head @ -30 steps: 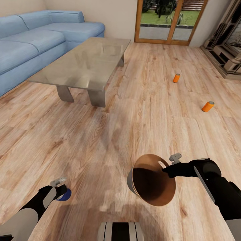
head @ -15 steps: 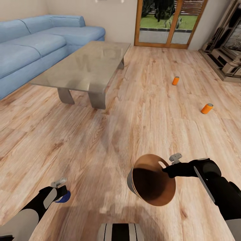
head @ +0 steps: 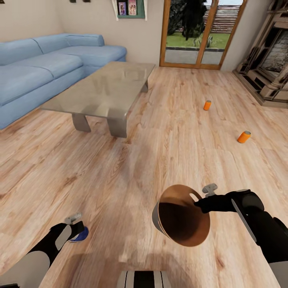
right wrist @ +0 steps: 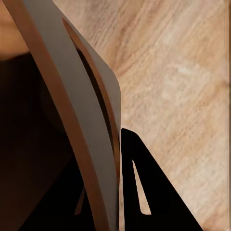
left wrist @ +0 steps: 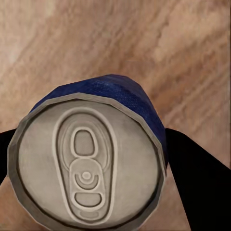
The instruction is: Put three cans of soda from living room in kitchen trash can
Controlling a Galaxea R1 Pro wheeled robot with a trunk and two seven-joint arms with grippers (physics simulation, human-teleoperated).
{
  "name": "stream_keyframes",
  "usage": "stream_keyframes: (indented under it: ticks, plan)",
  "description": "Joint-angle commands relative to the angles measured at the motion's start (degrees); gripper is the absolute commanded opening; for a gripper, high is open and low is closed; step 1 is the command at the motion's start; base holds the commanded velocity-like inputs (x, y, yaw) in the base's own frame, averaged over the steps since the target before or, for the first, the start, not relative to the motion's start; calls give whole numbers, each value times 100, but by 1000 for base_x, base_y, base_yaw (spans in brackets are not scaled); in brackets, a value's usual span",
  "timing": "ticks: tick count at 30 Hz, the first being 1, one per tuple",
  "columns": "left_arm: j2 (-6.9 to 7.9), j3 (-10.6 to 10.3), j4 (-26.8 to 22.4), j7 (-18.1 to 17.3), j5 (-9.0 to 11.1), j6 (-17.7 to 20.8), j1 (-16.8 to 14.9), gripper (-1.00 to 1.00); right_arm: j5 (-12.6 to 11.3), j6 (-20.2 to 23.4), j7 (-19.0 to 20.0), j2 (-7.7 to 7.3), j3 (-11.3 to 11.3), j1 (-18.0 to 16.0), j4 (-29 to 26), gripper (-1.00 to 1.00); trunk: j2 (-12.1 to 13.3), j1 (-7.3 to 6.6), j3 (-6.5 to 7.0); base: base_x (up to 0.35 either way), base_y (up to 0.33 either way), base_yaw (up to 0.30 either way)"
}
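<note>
My left gripper [head: 76, 231] is shut on the blue soda can [head: 81, 236], low at the left of the head view. The left wrist view looks straight at the can's silver top [left wrist: 87, 168], with a black finger [left wrist: 195, 178] pressed against each side. My right gripper [head: 198, 205] is shut on the rim of the trash can [head: 182, 216], which hangs tilted above the floor, its tan inside facing me. The right wrist view has that rim [right wrist: 72, 106] running between the fingers [right wrist: 144, 192]. Two orange soda cans lie on the wood floor ahead at the right, one farther [head: 207, 105], one nearer [head: 243, 137].
A glass coffee table [head: 104, 86] stands ahead at the left, with a blue sofa [head: 40, 74] behind it. Glass patio doors [head: 198, 34] close the far wall. A stone fireplace [head: 268, 68] lines the right side. Open wood floor lies between me and the orange cans.
The whole view has tilted up, so the far wall and doors show more and the orange cans sit lower in the picture. Both arms keep their holds and their poses.
</note>
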Motion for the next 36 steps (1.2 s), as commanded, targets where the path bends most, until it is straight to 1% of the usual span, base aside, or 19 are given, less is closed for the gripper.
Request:
stream_keyframes:
  ticks: [1,3,4,6,7,8,9,11,13,15,16,17,18,20,24,27,31,34,36]
  plan:
    - [-18,1,-45,-6,-18,9,5,-100,-162,59,38,3,0,-2,5,-100,2,-2,23,0,0,0]
    - [-130,3,-424,8,-12,77,117,-100,-156,59,31,10,-10,-14,59,-100,4,-8,67,0,0,0]
    - [-244,5,-797,26,-13,199,222,-100,-151,59,20,18,-30,-22,148,-100,6,-10,89,0,0,0]
    - [-558,5,-1705,85,-17,759,416,-100,-126,59,-7,31,-121,-75,537,-100,8,-15,134,0,0,0]
    - [-656,3,-1920,120,-21,910,444,-100,-122,59,-11,30,-141,-110,655,-100,10,-18,156,0,0,0]
    - [-887,-3,-2343,237,-37,1168,485,-100,-115,59,-20,29,-174,-216,886,-100,11,-20,178,0,0,0]
    - [-1254,-41,-3048,530,-38,1477,525,-100,-109,59,-38,28,-206,-370,1214,-100,12,-23,200,0,0,0]
    - [-1542,-383,-3903,812,-7,1950,550,-100,-105,59,-170,28,-226,-511,1555,-100,15,-28,244,0,0,0]
    - [-1644,-695,-4547,931,128,2240,567,-100,-103,59,-373,28,-233,-580,1694,-100,18,-33,289,0,0,0]
    - [-1692,-889,-5077,1019,509,2407,581,-100,-108,59,-604,34,-236,-617,1806,-100,20,-39,333,0,0,0]
    - [-1706,-1004,-5331,1068,851,2476,602,-100,-115,59,-732,41,-238,-631,1870,-100,22,-41,355,0,0,0]
    - [-1683,-1409,-5797,1267,1478,2566,691,-100,-117,59,-917,72,-238,-650,1971,-100,23,-44,377,0,0,0]
    - [-1679,-1510,-5937,1352,1606,2584,710,-100,-114,59,-984,84,-235,-656,2015,-100,24,-46,400,0,0,0]
    - [-1690,-1612,-6169,1437,1730,2622,726,-100,-121,59,-1207,111,-229,-671,2149,-100,27,-51,444,0,0,0]
    - [-1713,-1824,-6549,1514,2140,2848,737,-100,-147,59,-1954,372,-229,-821,2438,-100,32,-62,532,0,0,0]
    - [-1730,-2201,-6613,1573,2487,2906,683,-100,-156,59,-2243,508,-226,-862,2523,-100,36,-69,599,0,0,0]
    - [-1749,-2424,-6620,1740,2590,2925,612,-100,-149,59,-2326,632,-225,-873,2546,-100,42,-80,688,0,0,0]
    - [-1771,-2567,-6559,1810,2611,2937,572,-100,-142,59,-2480,831,-232,-875,2551,-100,46,-88,754,0,0,0]
    - [-1785,-2794,-6418,1827,2618,2944,479,-100,-149,59,-2789,977,-239,-876,2552,-100,48,-93,798,0,0,0]
